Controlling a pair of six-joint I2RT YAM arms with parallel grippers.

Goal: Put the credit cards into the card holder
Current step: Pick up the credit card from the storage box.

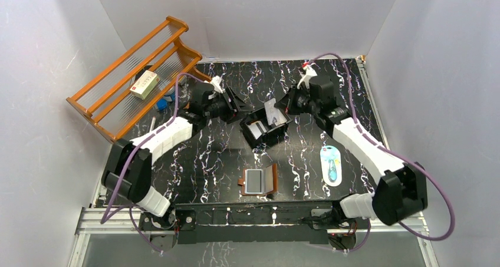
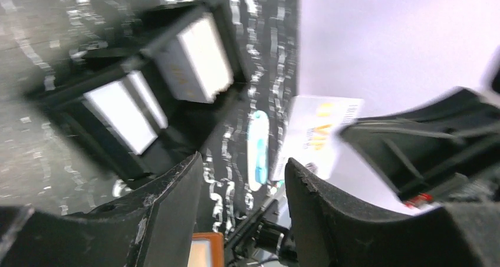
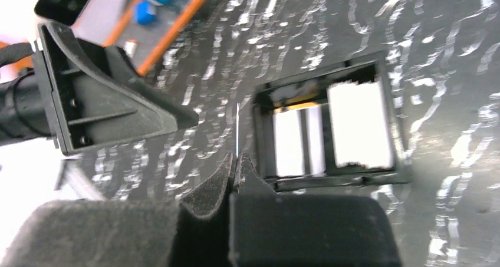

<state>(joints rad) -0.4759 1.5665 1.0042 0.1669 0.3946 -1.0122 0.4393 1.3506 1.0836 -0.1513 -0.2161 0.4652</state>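
Top external view is showing the black marbled table (image 1: 194, 161) carrying the black tray (image 1: 259, 138) at its middle, with white credit cards (image 1: 255, 128) lying inside. The card holder (image 1: 258, 181) is lying open near the middle of the near edge, well apart from the tray. The right gripper (image 3: 236, 160) is pinching one white, gold-lettered card (image 2: 318, 131) well above the tray, while the left gripper (image 2: 243, 161) is hovering beside it with its fingers spread.
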